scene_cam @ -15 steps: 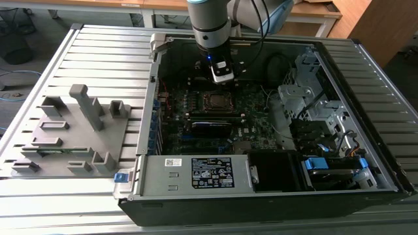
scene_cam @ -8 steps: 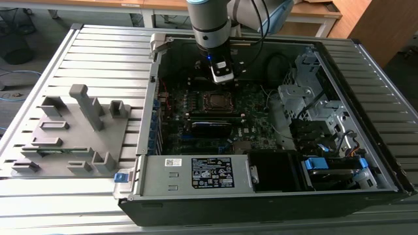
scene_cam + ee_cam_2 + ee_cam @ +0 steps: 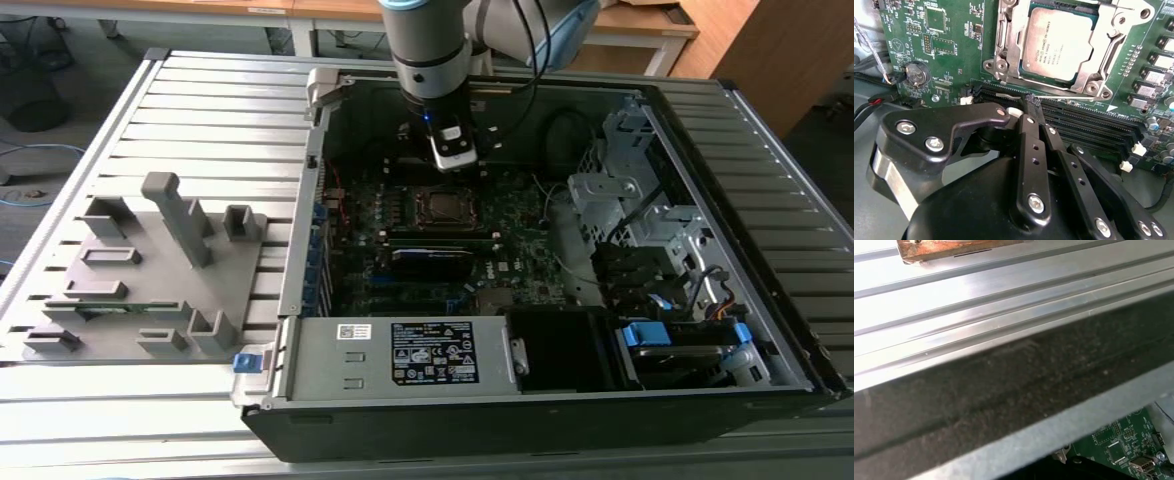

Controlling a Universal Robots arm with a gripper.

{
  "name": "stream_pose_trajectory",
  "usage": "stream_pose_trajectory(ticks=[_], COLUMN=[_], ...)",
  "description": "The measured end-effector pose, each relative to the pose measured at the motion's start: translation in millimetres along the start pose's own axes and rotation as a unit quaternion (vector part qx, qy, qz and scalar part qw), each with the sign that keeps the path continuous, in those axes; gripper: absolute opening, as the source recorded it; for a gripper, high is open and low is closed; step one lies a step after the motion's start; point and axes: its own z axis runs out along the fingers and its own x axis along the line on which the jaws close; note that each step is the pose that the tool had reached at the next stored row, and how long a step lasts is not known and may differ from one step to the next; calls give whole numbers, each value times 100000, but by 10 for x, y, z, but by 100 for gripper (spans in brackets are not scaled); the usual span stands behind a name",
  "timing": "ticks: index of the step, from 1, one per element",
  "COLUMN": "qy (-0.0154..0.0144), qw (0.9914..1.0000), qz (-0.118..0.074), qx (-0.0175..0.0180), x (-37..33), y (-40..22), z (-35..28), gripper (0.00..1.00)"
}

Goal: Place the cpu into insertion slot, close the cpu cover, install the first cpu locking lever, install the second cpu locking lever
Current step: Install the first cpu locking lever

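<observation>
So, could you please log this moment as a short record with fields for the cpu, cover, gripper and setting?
cpu: the cpu sits in the insertion slot
cover: the cpu cover lies down around the chip
gripper: the gripper is shut, empty, above the memory slots beside the socket
setting: open computer case on a slatted table

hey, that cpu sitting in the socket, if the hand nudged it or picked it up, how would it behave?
The cpu is a flat square with a metal top, so probably stiff and light. Its smooth top offers little to grip and may be slippery. Seated inside the cover frame, it likely wouldn't slide or tip when nudged.
</observation>
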Motion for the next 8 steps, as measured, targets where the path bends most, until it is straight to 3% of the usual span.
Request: stream_pose_trajectory(ticks=[8], qy=[-644], qw=[99997], qz=[-79], qx=[-308], x=[10], y=[-14], z=[9], gripper=[10])
